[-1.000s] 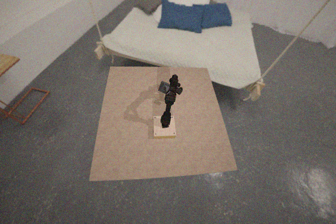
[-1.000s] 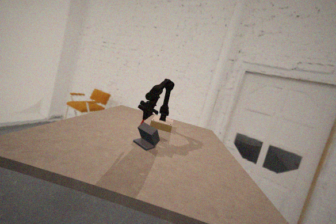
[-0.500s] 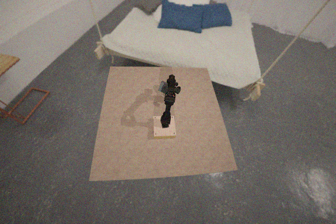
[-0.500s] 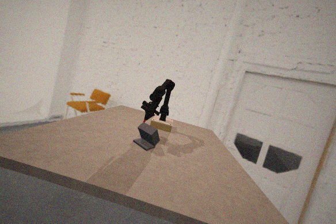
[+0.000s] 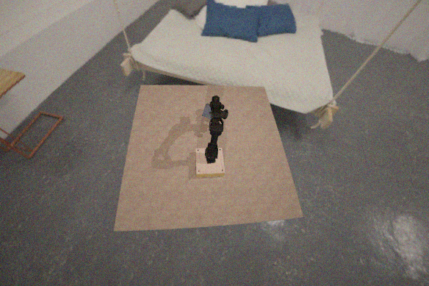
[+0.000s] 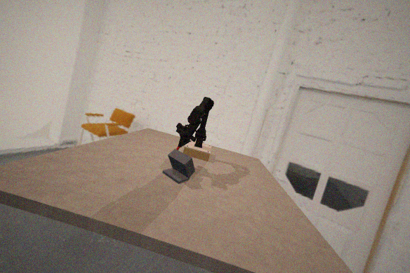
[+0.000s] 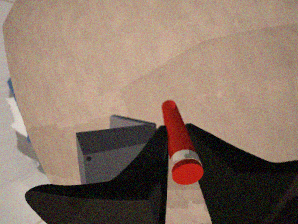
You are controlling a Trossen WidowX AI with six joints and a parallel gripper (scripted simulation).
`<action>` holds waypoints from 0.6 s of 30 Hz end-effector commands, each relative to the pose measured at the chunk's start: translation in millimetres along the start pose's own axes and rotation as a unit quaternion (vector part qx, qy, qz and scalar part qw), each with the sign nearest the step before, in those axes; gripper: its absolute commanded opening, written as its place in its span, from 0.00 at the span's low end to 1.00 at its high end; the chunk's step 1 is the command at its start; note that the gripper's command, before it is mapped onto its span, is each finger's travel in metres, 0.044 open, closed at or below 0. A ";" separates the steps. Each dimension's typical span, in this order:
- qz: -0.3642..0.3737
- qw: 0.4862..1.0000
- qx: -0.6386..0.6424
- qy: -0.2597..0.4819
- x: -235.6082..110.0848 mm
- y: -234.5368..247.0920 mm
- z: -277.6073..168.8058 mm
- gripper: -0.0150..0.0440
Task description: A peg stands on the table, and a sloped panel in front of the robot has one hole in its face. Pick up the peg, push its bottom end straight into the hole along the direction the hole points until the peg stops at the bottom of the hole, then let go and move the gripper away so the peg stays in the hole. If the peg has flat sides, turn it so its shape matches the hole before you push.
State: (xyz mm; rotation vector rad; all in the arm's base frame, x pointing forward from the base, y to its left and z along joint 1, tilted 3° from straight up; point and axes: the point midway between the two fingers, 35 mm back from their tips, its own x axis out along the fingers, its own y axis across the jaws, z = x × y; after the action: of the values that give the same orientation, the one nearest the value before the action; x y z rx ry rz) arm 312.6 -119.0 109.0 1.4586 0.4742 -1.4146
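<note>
Peg (image 7: 178, 145) sits clamped between the closed pincer (image 7: 180, 163) fingers, beside the panel (image 7: 113, 152).

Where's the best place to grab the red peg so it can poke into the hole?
Near its top end, squeezing from the two sides. That is how the tool holds the red peg now: the fingers pinch by the pale band, so the long, round, narrowing lower part sticks out free. That free end is what must enter the grey panel nearby.

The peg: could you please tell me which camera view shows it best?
The wrist view: the red peg shows large near its middle, clamped in the gripper. The exterior view shows only a red speck; the top view hides it.
</note>
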 end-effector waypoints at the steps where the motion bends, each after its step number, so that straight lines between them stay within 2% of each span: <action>1: 0.008 1.000 -0.013 -0.004 -0.7 -2.0 -3.2 0.25; 18: 0.049 0.997 -0.060 -0.015 -7.8 -4.5 -20.0 0.25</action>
State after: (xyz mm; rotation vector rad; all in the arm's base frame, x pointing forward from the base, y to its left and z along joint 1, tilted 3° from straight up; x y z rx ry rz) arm 318.0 -100.3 111.3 1.3639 0.4553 -1.3189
